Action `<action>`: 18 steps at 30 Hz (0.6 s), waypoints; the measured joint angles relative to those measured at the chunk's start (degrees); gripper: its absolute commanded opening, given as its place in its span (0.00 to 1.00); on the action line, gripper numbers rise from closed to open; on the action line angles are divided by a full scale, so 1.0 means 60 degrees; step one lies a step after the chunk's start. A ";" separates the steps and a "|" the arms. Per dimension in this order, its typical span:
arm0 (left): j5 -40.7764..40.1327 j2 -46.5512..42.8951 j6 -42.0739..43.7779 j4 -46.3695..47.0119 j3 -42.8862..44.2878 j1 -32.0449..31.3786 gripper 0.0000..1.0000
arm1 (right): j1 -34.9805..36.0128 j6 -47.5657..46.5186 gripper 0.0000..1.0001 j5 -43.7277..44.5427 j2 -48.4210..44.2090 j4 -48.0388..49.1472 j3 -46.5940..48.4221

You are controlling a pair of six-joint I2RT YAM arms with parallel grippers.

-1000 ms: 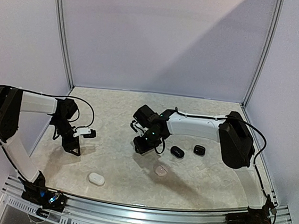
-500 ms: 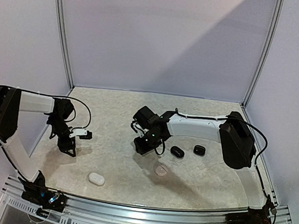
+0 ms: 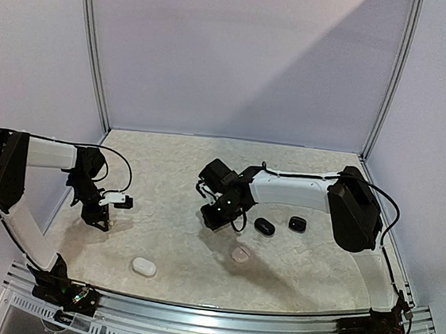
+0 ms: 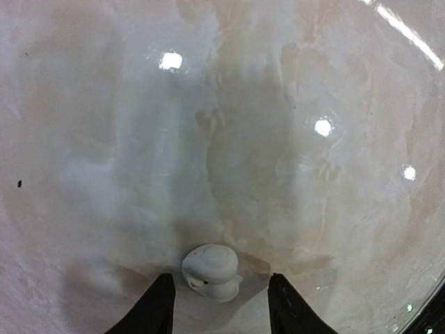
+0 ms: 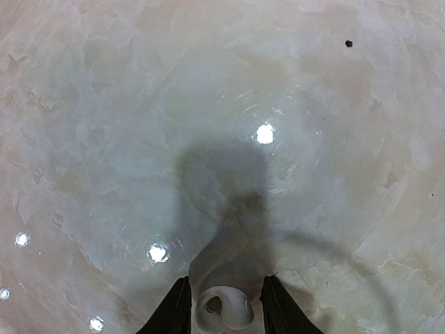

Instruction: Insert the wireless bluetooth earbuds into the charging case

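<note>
In the left wrist view a white earbud lies on the marbled table. My left gripper is open around it: the earbud sits nearer the left fingertip, and a clear gap shows to the right one. In the right wrist view another white earbud lies hollow side up between the fingers of my right gripper, which is open, with a thin gap showing on each side. From above, the left gripper points down at the table's left, the right gripper at its middle. A white charging case lies near the front.
Two black oval cases lie just right of the right gripper. A small pale rounded thing sits in front of it. Walls and metal posts enclose the table; the arm bases stand on the near rail.
My left arm has drawn back toward the left edge. Both pairs of jaws have narrowed around their earbuds. The right arm has hardly moved.
</note>
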 measured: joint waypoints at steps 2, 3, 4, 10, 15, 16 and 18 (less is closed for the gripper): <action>-0.0007 -0.0022 0.0036 0.0044 -0.0029 0.0007 0.40 | 0.0007 0.0040 0.35 0.0025 -0.0058 0.0011 -0.0102; -0.0011 -0.0026 0.0036 0.0076 -0.0040 0.0011 0.39 | 0.0007 0.0076 0.34 0.0051 -0.0098 0.0007 -0.0157; -0.0011 -0.0029 0.0058 0.0135 -0.0055 0.0022 0.37 | 0.0015 0.0109 0.33 0.0076 -0.0131 0.0007 -0.0208; 0.0087 -0.0036 -0.0047 0.0328 -0.0098 0.0062 0.27 | 0.0040 0.0280 0.29 0.0204 -0.0284 0.0098 -0.0466; 0.0382 -0.0120 -0.0248 0.0379 -0.0215 0.0036 0.22 | 0.0044 0.0583 0.25 0.0361 -0.0441 0.0273 -0.0769; 0.0452 -0.0160 -0.0302 0.0379 -0.0270 0.0004 0.21 | 0.0044 0.0685 0.26 0.0433 -0.0499 0.0317 -0.0871; 0.0565 -0.0266 -0.0466 0.0375 -0.0397 -0.0160 0.20 | 0.0044 0.0889 0.27 0.0579 -0.0637 0.0386 -0.1107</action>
